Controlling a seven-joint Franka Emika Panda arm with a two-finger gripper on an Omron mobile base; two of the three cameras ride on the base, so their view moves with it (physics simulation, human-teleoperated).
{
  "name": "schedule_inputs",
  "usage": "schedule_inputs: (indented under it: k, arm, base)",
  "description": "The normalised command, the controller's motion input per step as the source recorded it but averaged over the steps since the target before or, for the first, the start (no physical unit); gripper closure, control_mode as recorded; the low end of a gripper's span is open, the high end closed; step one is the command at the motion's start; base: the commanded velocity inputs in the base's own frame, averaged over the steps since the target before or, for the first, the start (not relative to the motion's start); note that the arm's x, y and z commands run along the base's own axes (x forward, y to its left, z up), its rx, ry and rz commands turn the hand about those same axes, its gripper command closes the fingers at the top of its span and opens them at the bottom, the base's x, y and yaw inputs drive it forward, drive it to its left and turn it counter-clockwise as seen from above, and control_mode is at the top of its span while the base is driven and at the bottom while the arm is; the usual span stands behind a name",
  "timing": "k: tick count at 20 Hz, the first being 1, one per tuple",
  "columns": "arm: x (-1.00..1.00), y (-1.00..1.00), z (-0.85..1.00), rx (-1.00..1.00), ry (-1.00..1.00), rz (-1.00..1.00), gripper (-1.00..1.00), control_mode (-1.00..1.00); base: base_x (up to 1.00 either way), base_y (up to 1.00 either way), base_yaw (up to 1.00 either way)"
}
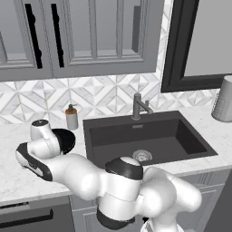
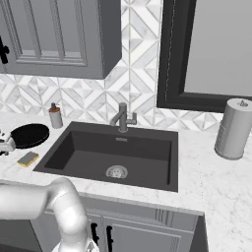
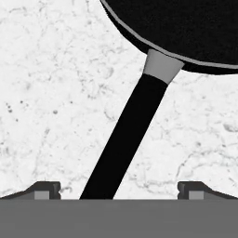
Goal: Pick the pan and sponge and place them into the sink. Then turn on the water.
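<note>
The black pan (image 3: pixel 186 28) lies on the white marble counter, and its long handle (image 3: pixel 128 135) runs down between my fingertips (image 3: pixel 46 189). My gripper (image 3: pixel 119 190) is open just above the handle, which passes a little left of centre, untouched. From the right base view the pan (image 2: pixel 29 135) rests left of the sink (image 2: pixel 83 157), with the yellow sponge (image 2: pixel 28 158) in front of it. In the left base view my arm hides part of the pan (image 1: pixel 65 140). The dark sink (image 1: pixel 181 136) holds nothing, and no water runs from the faucet (image 1: pixel 138 106).
A soap dispenser (image 2: pixel 55 116) stands behind the pan against the tiled wall. A paper towel roll (image 2: pixel 234 129) stands on the counter right of the sink. Grey wall cabinets hang above the counter.
</note>
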Motion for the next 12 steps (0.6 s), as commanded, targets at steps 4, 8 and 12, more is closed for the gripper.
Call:
schedule_inputs:
  k: [4, 8, 12]
  arm:
    - [0.00, 0.13, -0.37, 0.00, 0.00, 0.00, -1.00, -1.00]
    - [0.00, 0.08, -0.17, 0.00, 0.00, 0.00, -1.00, -1.00]
    - [0.00, 0.00, -0.05, -0.01, 0.00, 0.00, 1.00, -1.00]
  base:
    - [0.00, 0.00, 0.00]
    - [0.00, 0.00, 0.00]
    - [0.00, 0.00, 0.00]
